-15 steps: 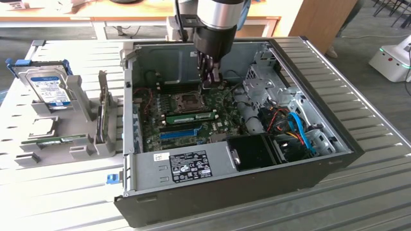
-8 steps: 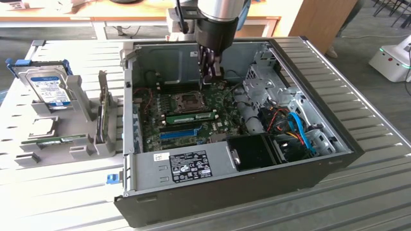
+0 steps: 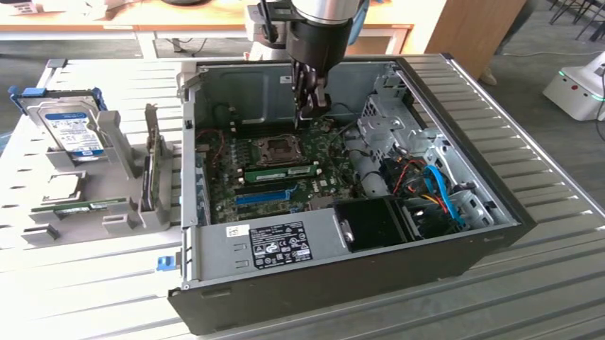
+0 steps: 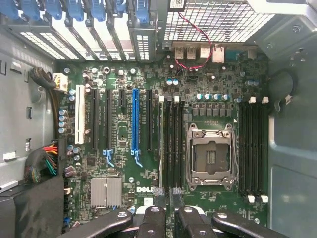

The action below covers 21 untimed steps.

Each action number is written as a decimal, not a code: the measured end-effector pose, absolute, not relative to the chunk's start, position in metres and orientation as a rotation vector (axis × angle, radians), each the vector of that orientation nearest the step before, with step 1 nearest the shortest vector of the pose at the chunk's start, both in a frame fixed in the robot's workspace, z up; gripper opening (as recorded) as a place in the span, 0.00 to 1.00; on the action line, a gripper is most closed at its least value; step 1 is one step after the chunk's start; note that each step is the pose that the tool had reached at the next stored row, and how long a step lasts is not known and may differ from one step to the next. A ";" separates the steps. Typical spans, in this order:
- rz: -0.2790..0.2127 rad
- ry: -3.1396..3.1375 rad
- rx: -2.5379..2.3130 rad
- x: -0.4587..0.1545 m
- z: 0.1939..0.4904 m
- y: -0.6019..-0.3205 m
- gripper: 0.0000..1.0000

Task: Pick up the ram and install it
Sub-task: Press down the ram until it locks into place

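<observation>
The arm (image 3: 317, 28) points straight down into the case (image 3: 378, 273) — fingers (image 4: 159, 194) slightly parted, empty — near the slotted ram (image 3: 279, 172).

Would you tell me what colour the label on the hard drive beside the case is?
The label is blue and white, best seen in the exterior view.

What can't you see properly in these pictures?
- Exterior view: whether the ram is clicked all the way into its slot. It is too small to tell.
- Wrist view: the strip of motherboard under the gripper, which covers it.
- Exterior view: the words on the hard drive label. They are too small to read.
</observation>
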<state>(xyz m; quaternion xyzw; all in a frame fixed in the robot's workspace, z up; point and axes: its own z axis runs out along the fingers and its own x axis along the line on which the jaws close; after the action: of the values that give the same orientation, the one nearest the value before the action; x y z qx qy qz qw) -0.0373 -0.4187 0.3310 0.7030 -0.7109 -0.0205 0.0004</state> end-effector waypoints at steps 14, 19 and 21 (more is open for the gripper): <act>-0.065 -2.233 2.208 -0.037 0.331 -0.419 0.11; -0.064 -2.233 2.208 -0.037 0.331 -0.419 0.10; -0.064 -2.232 2.208 -0.036 0.331 -0.419 0.10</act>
<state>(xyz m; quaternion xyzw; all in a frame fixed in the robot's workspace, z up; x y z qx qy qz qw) -0.0362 -0.4188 0.3310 0.7031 -0.7108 -0.0205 0.0005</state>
